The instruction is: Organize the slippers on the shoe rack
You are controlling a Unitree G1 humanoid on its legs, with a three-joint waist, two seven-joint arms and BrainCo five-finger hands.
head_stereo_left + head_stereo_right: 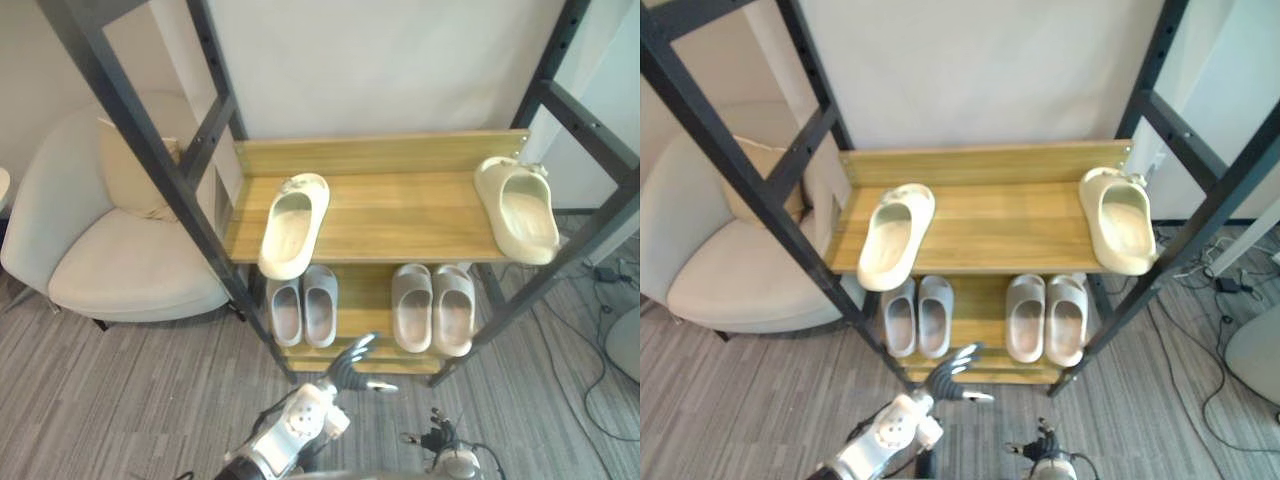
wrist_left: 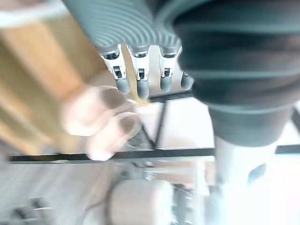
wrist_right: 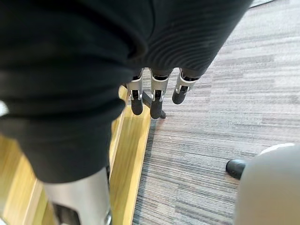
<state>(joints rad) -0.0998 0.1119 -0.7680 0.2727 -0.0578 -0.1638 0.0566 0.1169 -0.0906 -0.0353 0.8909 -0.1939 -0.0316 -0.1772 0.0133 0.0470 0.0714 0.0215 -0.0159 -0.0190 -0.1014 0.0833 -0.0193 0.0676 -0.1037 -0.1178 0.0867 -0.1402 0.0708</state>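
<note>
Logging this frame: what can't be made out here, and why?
1. Left wrist view: the pale slippers past the left hand are blurred, so it's unclear which pair they are.
2. Eye views: the far ends of the grey slippers are hidden under the upper shelf.
3. Right wrist view: beyond the right hand, a pale rounded object is cut off by the picture's edge and cannot be identified.
</note>
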